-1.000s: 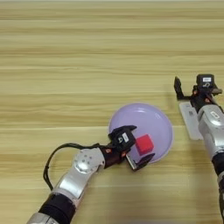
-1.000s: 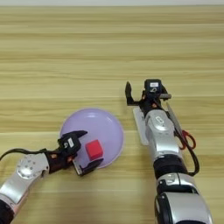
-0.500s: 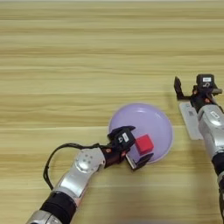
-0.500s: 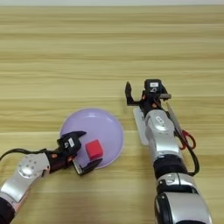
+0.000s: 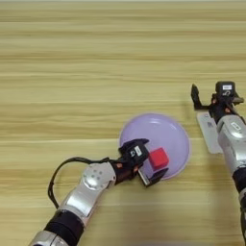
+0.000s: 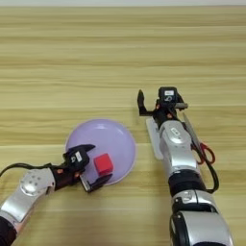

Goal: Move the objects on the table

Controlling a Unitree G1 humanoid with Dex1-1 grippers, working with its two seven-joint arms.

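A round lavender plate (image 5: 161, 130) lies on the wooden table (image 5: 96, 57) near its front. A small red cube (image 5: 158, 157) rests on the plate's near part. My left gripper (image 5: 148, 162) reaches in from the lower left and is open, with one black finger on either side of the cube, low over the plate's near rim. To the right, a slim white bar (image 6: 153, 136) lies on the table, partly under my right forearm. My right gripper (image 6: 158, 103) hovers over the bar's far end, open and holding nothing.
Red-handled scissors (image 6: 206, 153) lie just right of my right arm, blades pointing away from me. A black cable (image 5: 57, 175) loops beside my left forearm. Bare wood stretches across the far half of the table.
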